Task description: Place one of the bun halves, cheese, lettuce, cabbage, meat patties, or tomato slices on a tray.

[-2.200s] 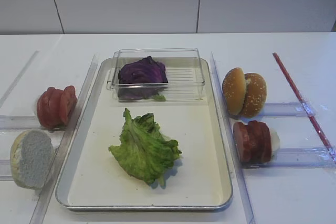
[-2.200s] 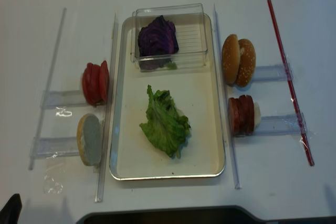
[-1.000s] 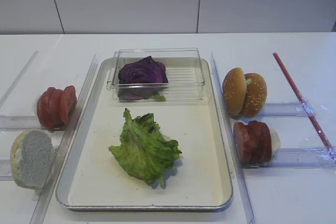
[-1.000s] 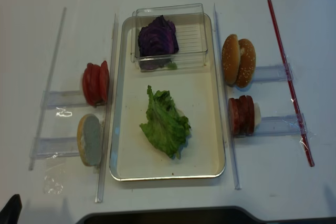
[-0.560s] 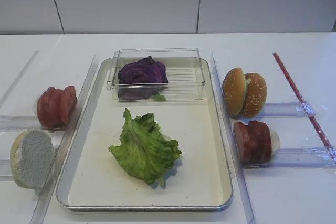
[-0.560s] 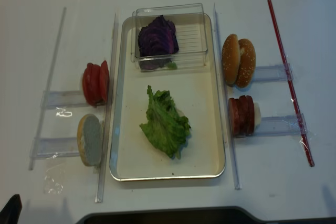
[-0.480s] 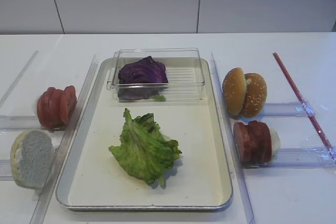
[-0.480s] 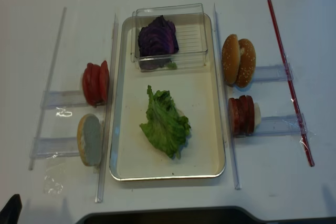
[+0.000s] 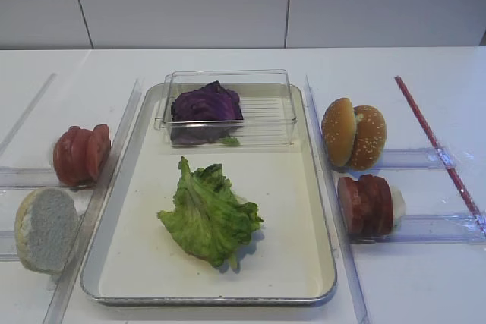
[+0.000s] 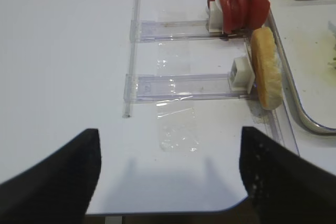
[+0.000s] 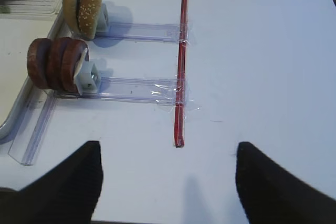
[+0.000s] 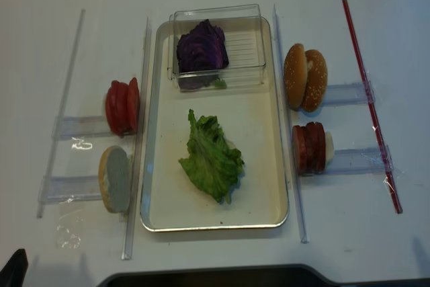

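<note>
Above bare table: right end effector (image 11: 165,182), left end effector (image 10: 168,174) wide open, empty.

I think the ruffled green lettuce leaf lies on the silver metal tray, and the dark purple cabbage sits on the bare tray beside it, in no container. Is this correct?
Not quite. The ruffled green lettuce leaf does lie on the silver metal tray, but the dark purple cabbage sits inside the clear plastic container at the tray's far end, not on the bare tray. The exterior high view shows it.
</note>
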